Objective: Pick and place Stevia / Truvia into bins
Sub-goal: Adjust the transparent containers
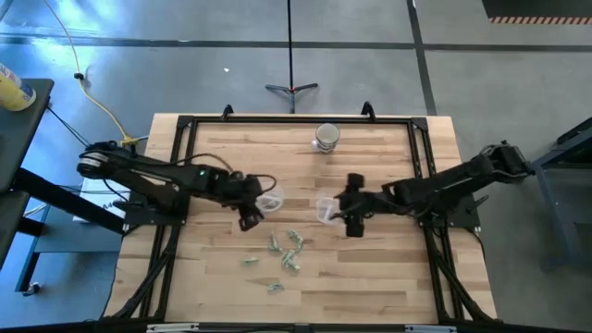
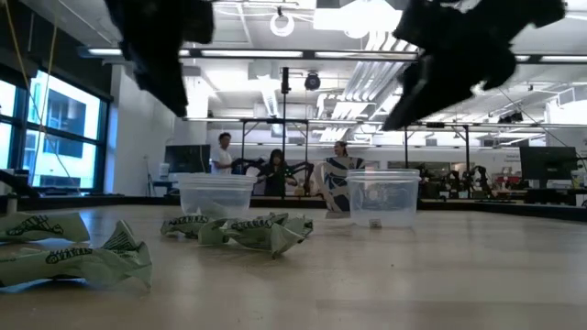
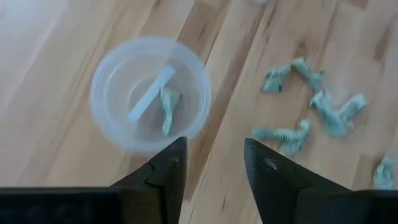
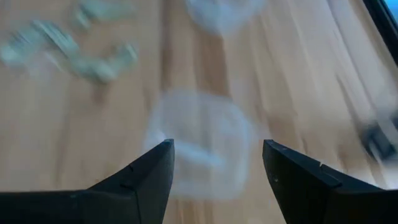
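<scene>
Several pale green packets (image 1: 285,248) lie crumpled on the wood, near of both cups; they also show in the left wrist view (image 3: 311,112) and the low view (image 2: 243,229). The round clear cup (image 1: 270,199) stands on its base and holds one green packet (image 3: 168,107) and a white strip. My left gripper (image 3: 214,148) is open and hovers just near-left of this cup (image 3: 149,93), touching nothing. The second clear cup (image 1: 326,210) stands left of my right gripper (image 1: 352,222). That gripper (image 4: 217,148) is open above the cup (image 4: 199,140) and holds nothing.
A greyish jar (image 1: 326,137) stands near the table's far edge. A black frame (image 1: 185,129) borders the table. Bare wood lies toward the near edge, beyond the packets. In the low view people sit in the room behind the cups (image 2: 215,194).
</scene>
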Available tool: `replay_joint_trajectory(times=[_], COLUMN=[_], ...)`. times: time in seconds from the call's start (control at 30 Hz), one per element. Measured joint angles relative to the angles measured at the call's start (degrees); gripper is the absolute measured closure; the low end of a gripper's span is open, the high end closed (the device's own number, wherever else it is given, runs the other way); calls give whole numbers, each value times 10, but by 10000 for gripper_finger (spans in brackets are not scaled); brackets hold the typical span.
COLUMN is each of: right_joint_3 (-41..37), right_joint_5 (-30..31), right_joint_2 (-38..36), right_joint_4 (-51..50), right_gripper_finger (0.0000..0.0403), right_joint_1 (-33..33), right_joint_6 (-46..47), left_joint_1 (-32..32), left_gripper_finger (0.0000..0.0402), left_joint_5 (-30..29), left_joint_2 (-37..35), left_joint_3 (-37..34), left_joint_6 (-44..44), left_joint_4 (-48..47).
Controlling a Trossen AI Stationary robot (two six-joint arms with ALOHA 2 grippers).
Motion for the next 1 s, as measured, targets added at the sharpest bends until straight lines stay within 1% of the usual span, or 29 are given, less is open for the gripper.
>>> replay_joint_trajectory(times=[0.03, 0.1, 0.2, 0.3, 0.43, 0.5, 0.57, 0.7, 0.8, 0.83, 0.97, 1.0], right_joint_3=[2, 20, 69, 124, 188, 201, 202, 184, 165, 158, 110, 98], right_joint_5=[-22, -48, -55, -37, 27, 45, 48, 59, 93, 94, 26, 22], right_joint_2=[11, 43, 96, 141, 165, 161, 146, 101, 63, 52, 25, 21], right_joint_4=[33, 64, 59, 17, -92, -126, -147, -191, -224, -228, -231, -231], right_gripper_finger=[167, 167, 167, 167, 167, 167, 167, 167, 167, 167, 178, 185], right_joint_1=[-8, -17, -19, -21, -24, -24, -20, -18, -18, -17, -27, -28], right_joint_6=[-11, -17, -10, 33, 109, 123, 135, 168, 207, 214, 247, 260], left_joint_1=[-15, -44, -78, -81, -68, -51, -26, 39, 78, 85, 108, 115], left_gripper_finger=[215, 222, 233, 242, 257, 266, 277, 296, 309, 313, 326, 330], left_joint_5=[-15, -46, -82, -83, -93, -92, -88, -42, -24, -20, 4, 8], left_joint_2=[-7, -18, -23, -23, -23, -33, -41, -57, -60, -60, -60, -60], left_joint_3=[0, 0, -7, -39, -94, -120, -147, -199, -218, -219, -221, -221], left_joint_6=[-15, -42, -54, -58, -105, -114, -107, -61, -25, -13, 39, 54], left_joint_4=[-16, -50, -75, -82, -82, -70, -26, 69, 82, 85, 85, 85])
